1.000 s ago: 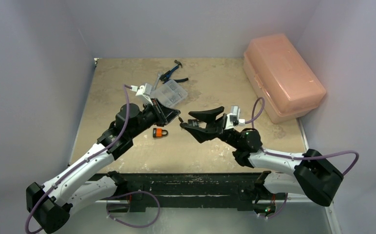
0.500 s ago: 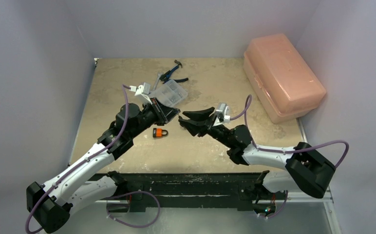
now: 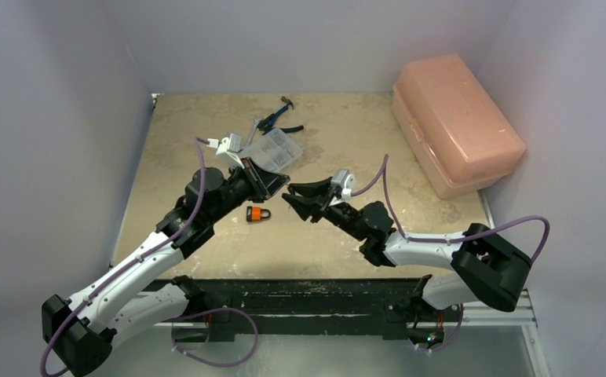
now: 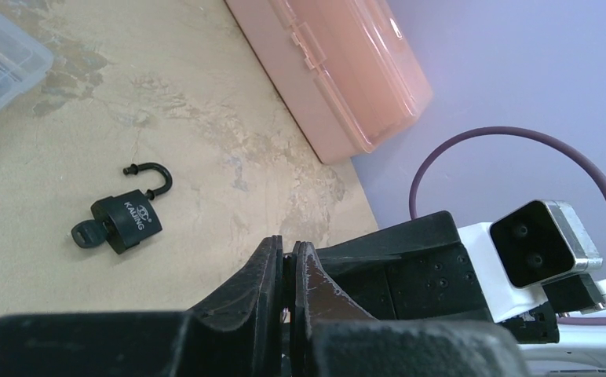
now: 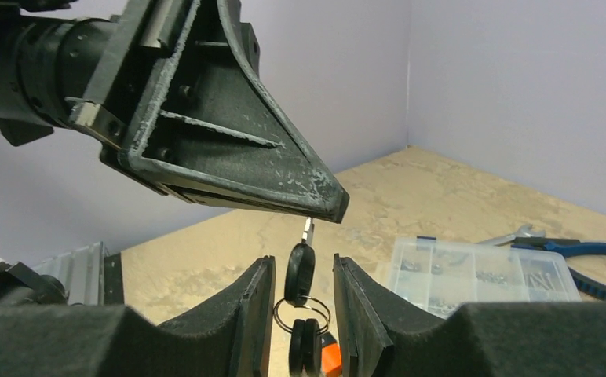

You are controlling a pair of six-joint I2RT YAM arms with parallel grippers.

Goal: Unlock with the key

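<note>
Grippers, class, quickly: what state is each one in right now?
Left gripper: closed, pinching the key by its blade.
Right gripper: open, straddling the key's head without gripping it.

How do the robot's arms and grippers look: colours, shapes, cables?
Left arm and right arm: white shells, black joints and bases. A purple cable runs along each. The left gripper and right gripper are black, with tapering wedge fingers; the left's scuffed.
</note>
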